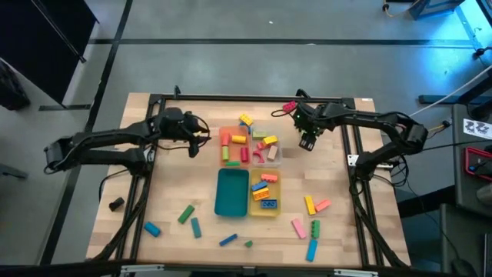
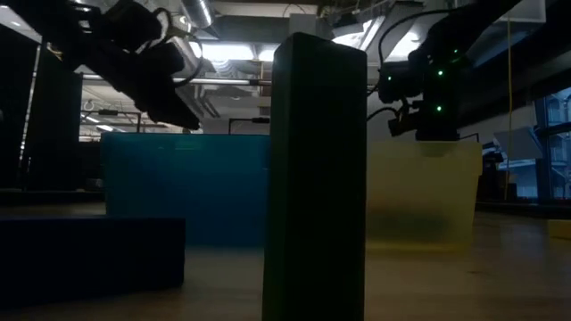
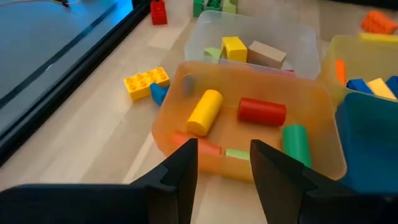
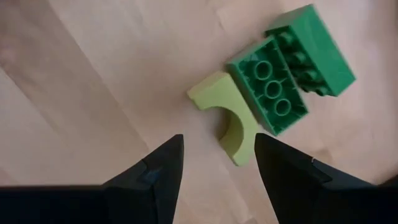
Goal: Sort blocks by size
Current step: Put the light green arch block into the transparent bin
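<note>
The blocks (image 1: 265, 193) are spread over the wooden surface (image 1: 177, 185): some already lie in trays at its middle, others are loose along the near edge and beside the far trays.

Largest first, the four trays sit in a tight cluster. The teal tray (image 1: 231, 193) is near-left, with the yellow tray (image 1: 266, 210) touching its right side and holding blue, yellow and orange pieces. Beyond them the orange tray (image 3: 317, 112) holds a yellow cylinder (image 3: 204, 111), a red cylinder (image 3: 262, 111) and a green cylinder (image 3: 295, 142); the clear tray (image 3: 305, 46) just to its right holds a yellow cube (image 3: 234, 47) and a tan piece (image 3: 266, 55).

The left claw (image 3: 224, 163) hovers just left of the orange tray, its fingers apart and holding nothing. The right claw (image 4: 217, 163) hangs above bare wood to the right of the clear tray, its fingers likewise apart and empty, over a green studded brick (image 4: 273, 90) lying underside up, with a pale green arch piece (image 4: 227, 118) touching it.

A yellow studded brick (image 3: 146, 81) lies loose on the far side of the orange tray. In the low view a dark upright block (image 2: 318, 178) fills the foreground.
</note>
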Motion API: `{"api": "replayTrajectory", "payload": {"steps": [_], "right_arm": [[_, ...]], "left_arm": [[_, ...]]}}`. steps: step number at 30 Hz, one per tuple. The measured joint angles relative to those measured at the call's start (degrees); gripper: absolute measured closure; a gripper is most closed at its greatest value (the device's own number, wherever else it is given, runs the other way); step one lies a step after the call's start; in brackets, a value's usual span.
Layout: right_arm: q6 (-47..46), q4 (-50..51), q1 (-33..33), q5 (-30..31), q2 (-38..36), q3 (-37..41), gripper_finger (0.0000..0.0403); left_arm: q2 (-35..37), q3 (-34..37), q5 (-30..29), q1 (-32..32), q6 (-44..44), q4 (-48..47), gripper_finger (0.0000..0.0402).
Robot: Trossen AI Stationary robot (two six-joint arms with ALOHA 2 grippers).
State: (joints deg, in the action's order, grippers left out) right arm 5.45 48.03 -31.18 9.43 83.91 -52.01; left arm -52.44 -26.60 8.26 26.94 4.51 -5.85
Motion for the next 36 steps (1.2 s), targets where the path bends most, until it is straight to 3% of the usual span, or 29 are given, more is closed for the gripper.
{"api": "replayTrajectory", "payload": {"steps": [7,14,26,32,36], "right_arm": [[1.1,-0.9,0.0,3.2,3.8,0.0,0.0206],[1.1,-2.5,-0.1,7.1,8.8,0.0,0.0247],[0.3,-1.6,0.0,-1.1,9.9,0.0,0.0356],[-1.7,1.0,0.1,-3.5,9.3,-0.8,0.0358],[-4.0,2.6,0.1,-4.9,9.2,-4.3,0.0340]], "left_arm": [[6.3,3.5,0.0,-0.1,-4.5,0.2,0.0271],[8.3,4.8,0.0,-1.1,-6.2,0.6,0.0271],[8.3,4.8,0.0,-3.2,-6.3,0.6,0.0271],[8.3,4.8,0.0,-4.6,-7.2,0.5,0.0271],[8.3,4.8,0.0,-5.0,-7.2,0.5,0.0271]]}}
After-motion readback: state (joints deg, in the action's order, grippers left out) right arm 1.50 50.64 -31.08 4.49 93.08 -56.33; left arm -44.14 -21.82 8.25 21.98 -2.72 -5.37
